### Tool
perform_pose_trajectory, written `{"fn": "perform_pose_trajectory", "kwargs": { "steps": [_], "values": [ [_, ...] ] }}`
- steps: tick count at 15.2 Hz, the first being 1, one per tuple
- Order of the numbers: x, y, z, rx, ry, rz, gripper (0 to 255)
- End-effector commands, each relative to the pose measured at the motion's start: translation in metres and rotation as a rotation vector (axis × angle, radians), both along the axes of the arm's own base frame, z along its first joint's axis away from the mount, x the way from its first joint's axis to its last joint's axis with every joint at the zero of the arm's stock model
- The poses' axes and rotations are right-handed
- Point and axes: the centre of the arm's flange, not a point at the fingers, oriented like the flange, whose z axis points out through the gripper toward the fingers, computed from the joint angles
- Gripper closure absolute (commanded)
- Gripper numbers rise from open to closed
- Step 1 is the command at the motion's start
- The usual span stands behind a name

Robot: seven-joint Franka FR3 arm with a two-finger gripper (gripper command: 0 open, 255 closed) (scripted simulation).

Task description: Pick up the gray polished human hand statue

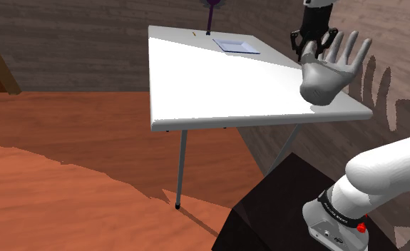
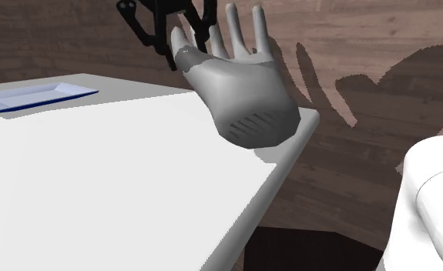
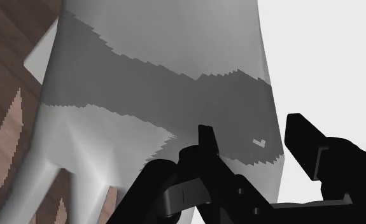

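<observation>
The gray hand statue (image 1: 329,71) is at the table's corner nearest the wall, tilted, fingers up and spread. In the second exterior view the statue (image 2: 239,88) has its wrist end just above the white table (image 2: 96,185), with a small shadow beneath. My black gripper (image 1: 311,47) comes down from above onto the thumb side, and the gripper (image 2: 182,40) clasps the thumb. In the wrist view the gripper (image 3: 251,135) has its fingers apart with the statue (image 3: 156,70) between them, shut on it.
A flat blue-rimmed tray (image 1: 237,46) lies at the table's far edge, also seen as the tray (image 2: 35,94). A dark purple object (image 1: 210,13) stands behind it. The brown wall is close beside the statue. My stand (image 1: 282,214) is below the table's near corner.
</observation>
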Motion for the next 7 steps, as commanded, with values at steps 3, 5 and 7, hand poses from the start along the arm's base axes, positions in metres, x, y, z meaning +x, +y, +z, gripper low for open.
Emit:
{"fn": "perform_pose_trajectory", "kwargs": {
  "steps": [3,5,7],
  "values": [
    [0.000,0.000,0.022,-0.001,-0.001,0.000,255],
    [0.000,0.000,0.033,-0.001,-0.001,0.000,255],
    [0.000,0.000,0.033,-0.001,-0.001,0.000,255]
  ]
}}
